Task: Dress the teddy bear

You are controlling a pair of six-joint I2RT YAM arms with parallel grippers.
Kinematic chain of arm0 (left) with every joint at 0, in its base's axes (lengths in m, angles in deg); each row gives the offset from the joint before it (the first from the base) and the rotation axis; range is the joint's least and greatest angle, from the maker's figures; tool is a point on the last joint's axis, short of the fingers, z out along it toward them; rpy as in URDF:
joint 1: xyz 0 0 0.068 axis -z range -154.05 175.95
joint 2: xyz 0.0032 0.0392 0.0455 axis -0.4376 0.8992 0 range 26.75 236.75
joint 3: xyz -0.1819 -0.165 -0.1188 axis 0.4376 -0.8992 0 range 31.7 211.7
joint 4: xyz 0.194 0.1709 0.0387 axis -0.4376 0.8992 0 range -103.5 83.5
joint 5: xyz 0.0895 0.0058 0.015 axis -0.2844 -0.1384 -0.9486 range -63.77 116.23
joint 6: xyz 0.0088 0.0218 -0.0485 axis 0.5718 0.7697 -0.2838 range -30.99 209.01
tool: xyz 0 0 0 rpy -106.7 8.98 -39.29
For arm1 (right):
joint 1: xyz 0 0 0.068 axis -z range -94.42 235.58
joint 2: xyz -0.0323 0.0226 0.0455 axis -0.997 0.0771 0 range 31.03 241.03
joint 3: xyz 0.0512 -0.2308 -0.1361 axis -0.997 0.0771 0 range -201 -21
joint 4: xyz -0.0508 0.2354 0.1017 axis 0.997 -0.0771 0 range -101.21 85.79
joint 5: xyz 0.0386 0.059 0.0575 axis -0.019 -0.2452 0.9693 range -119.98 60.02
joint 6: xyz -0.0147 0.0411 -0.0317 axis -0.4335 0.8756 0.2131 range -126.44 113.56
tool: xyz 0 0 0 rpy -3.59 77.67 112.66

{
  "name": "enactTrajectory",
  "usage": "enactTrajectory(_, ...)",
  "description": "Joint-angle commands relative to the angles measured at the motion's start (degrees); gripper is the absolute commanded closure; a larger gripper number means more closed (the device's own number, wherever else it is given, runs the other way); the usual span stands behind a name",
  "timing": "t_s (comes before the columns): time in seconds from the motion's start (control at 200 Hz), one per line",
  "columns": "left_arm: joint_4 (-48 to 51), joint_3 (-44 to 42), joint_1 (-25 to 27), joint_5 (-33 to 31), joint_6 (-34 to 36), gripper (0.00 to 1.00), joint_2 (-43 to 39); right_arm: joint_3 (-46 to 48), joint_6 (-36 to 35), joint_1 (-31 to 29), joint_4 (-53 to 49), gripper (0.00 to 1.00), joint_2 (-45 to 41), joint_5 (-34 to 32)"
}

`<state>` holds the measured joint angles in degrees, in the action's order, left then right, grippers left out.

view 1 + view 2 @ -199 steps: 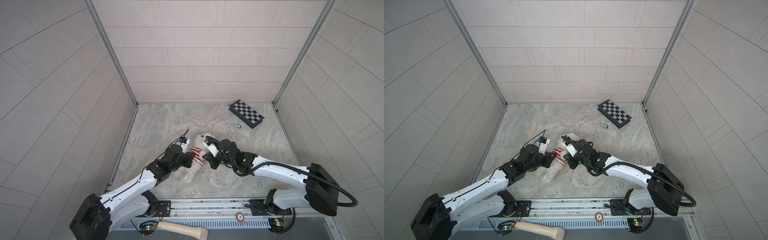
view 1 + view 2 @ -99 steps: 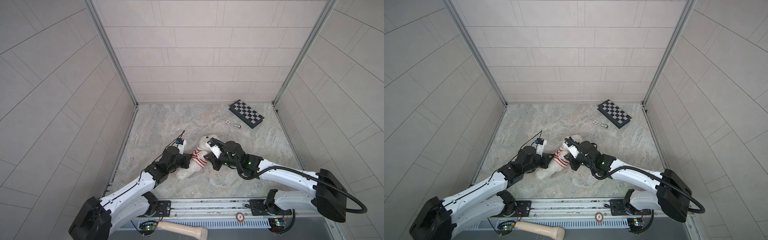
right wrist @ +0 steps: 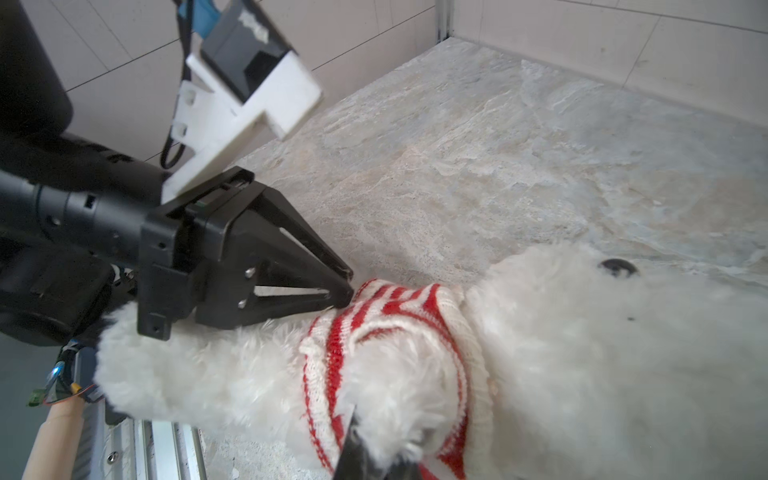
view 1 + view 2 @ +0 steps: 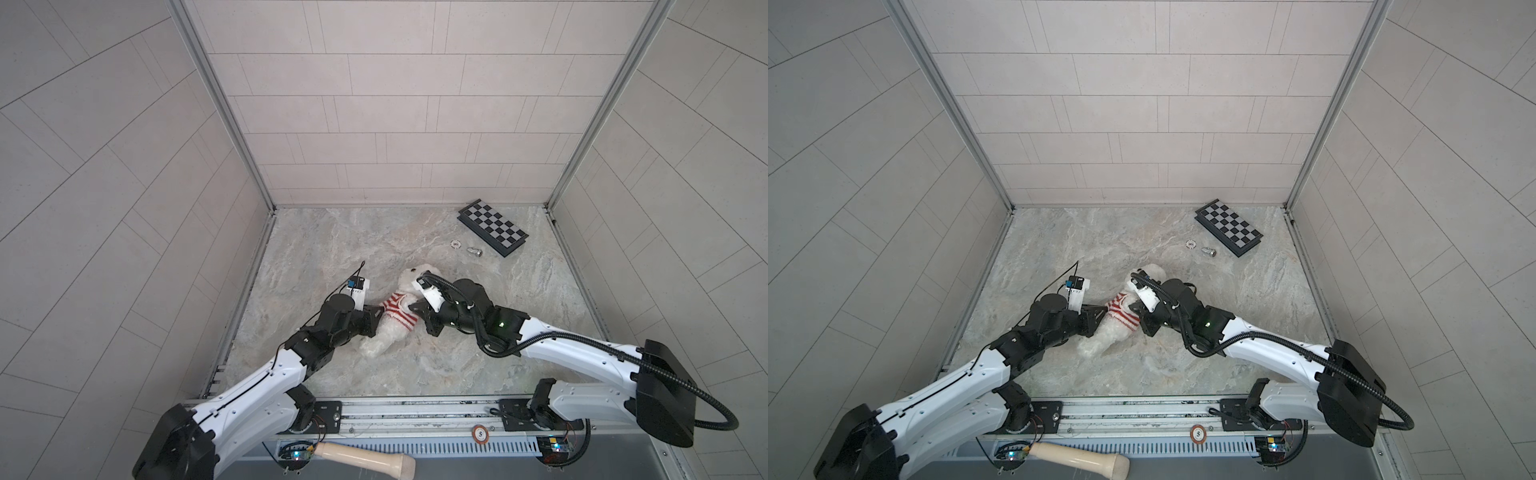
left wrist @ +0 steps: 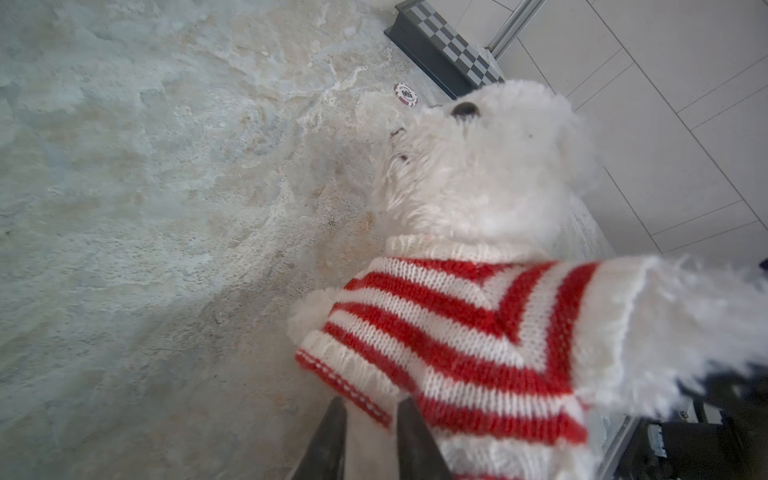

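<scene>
Plush this light and squashy is likely going to buckle and slide on the marble table [image 4: 457, 357] rather than resist. So the knit hem or a whole limb is looking safer to hold than loose fur. The teddy bear [image 4: 384, 334] is lying mid-table between both arms, wearing the striped sweater [image 5: 457, 332]. The left gripper [image 5: 372, 403] is standing slightly parted at the sweater's hem. The right gripper [image 4: 417, 309] is clamping together, seemingly on the bear's sleeved arm. No open container is showing — the checkered case [image 4: 492, 227] is lying shut, hiding any contents.
</scene>
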<state>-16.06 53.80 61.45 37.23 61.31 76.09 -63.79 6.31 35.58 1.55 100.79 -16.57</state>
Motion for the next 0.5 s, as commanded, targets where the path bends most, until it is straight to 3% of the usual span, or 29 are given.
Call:
enactTrajectory(0.0,2.55,0.10,0.15,-1.30,1.63,0.64,-4.26,-1.93,0.33,0.25,2.87,1.00,-0.39,-2.76)
enactTrajectory(0.32,12.67,2.27,0.20,-5.09,2.24,0.55,-13.63,-7.72,1.04,1.03,6.16,1.00,7.86,0.04)
enactTrajectory(0.496,14.66,2.63,0.18,-6.61,1.54,0.52,-16.80,-5.04,3.91,1.39,13.92,1.00,9.75,1.18)
